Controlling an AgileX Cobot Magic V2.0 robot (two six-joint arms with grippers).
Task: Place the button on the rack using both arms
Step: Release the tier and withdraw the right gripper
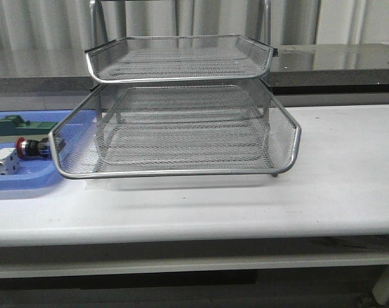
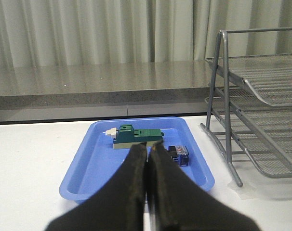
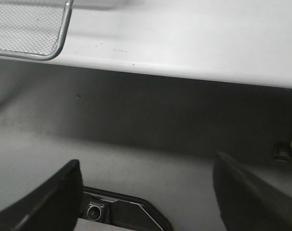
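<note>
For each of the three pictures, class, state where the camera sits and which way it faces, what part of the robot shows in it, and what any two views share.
Front view: looks forward over the white table at the rack; no arm shows.
Left wrist view: on the left arm, facing the blue tray holding the button and green block; the left gripper shows, shut.
Right wrist view: above the table, looking steeply down on its front edge and the floor; the right gripper shows, open.
Shared: the rack appears in all three.
</note>
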